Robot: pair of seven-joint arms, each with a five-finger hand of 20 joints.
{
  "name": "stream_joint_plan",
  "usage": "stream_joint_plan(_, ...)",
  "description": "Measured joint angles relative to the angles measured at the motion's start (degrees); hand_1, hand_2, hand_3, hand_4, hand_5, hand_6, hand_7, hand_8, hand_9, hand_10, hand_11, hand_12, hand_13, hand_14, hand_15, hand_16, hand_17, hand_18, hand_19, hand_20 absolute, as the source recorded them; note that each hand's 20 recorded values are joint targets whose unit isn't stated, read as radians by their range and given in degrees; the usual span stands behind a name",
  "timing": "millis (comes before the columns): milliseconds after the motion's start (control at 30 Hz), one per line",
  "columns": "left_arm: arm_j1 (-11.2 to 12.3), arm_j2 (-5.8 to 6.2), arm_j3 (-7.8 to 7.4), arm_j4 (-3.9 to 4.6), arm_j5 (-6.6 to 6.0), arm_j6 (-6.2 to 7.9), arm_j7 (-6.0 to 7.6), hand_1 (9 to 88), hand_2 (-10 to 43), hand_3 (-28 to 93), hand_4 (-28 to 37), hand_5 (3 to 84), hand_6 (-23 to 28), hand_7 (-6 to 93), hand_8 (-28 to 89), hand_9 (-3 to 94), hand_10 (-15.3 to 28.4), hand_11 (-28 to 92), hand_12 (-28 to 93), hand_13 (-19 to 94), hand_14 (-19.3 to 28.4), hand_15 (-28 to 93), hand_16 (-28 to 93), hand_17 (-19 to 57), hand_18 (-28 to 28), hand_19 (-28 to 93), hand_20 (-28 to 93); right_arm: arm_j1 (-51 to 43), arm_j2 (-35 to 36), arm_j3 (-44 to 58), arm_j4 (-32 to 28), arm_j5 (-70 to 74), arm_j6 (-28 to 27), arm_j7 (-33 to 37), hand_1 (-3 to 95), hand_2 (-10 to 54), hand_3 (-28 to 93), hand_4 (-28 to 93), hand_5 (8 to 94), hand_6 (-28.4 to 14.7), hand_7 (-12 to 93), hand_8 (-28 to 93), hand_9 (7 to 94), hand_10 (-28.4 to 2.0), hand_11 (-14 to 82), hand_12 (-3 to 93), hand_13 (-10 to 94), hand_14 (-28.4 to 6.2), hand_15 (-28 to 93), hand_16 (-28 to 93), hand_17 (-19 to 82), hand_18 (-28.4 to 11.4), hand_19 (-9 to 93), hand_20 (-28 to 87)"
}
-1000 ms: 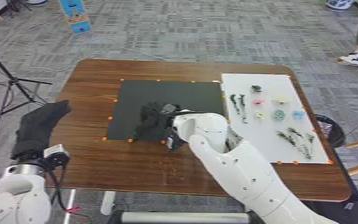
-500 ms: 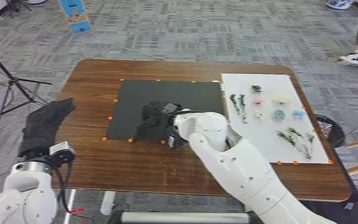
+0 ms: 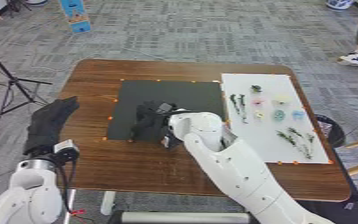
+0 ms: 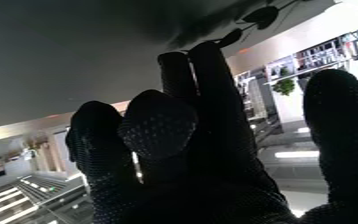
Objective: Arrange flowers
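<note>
The black mat point(image 3: 171, 90) is under my right hand point(image 3: 146, 119), which has slid a bit left. My left hand point(image 3: 51, 125) has come in a little; I can't tell if it's open. My right fingers point(image 4: 213, 75) are partly curled. A leafy stem point(image 4: 262, 17) is by their tips, so maybe I'm setting its place.

Brown wooden table point(image 3: 158, 177), one, rounded corners, as I view it from my station. Directly on it, I list: black sheet point(image 3: 193, 92), left of centre; white sheet point(image 3: 271, 85), to the right, beside the black; small orange markers point(image 3: 130, 140), several, around the sheets' edges.
</note>
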Motion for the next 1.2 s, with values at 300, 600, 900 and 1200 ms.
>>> stream_joint_plan(300,1.1,-0.10,-1.43,-0.24,-0.07,-0.07,0.23,25.9,3.7,73,-24.9,55.0,1.8,19.2,-7,51.2,13.2,22,16,36,12.8,11,1,8.1,5.8,2,18,0.2,-0.1,0.2,-0.1,-0.1,0.0,0.2,19.0,6.6,65,-7,62.1,-4.8,12,-6,56.4,-13.7,7.6,14.1,79,-11.1,70,40,52,-23.5,93,56)
stream_joint_plan(600,7.4,-0.20,-7.71,-0.68,-0.14,-0.33,1.55,26.2,4.1,73,-25.3,55.3,1.8,19.5,-7,51.6,13.3,22,16,37,12.7,11,1,8.8,5.7,2,18,1.6,7.9,-3.2,-8.8,9.0,3.7,4.9,19.3,6.8,64,-8,60.9,-4.3,12,-6,57.5,-13.7,8.0,14.4,79,-11.1,70,40,52,-23.5,93,56)
stream_joint_plan(900,9.6,0.01,-11.61,0.13,-0.58,1.40,1.63,26.0,4.1,73,-25.4,55.4,1.8,19.5,-7,51.6,13.3,22,16,37,12.8,11,0,9.0,5.8,2,18,-1.3,20.2,1.7,-25.0,15.1,12.0,9.9,23.3,2.7,63,-8,61.5,-4.0,13,-6,62.5,-15.0,9.0,17.2,68,-16.0,62,38,38,-26.0,84,54)
stream_joint_plan(1200,13.4,-0.79,-14.56,-2.71,-0.72,1.54,2.01,25.9,4.0,73,-25.3,55.4,1.8,19.4,-7,51.7,13.3,22,16,37,12.8,11,0,9.1,5.8,2,18,-12.6,31.9,16.8,-35.5,15.1,13.5,13.6,22.1,-4.1,58,-12,67.9,-4.6,15,-5,74.9,-17.0,19.4,24.5,67,-16.7,61,38,35,-27.0,79,59)
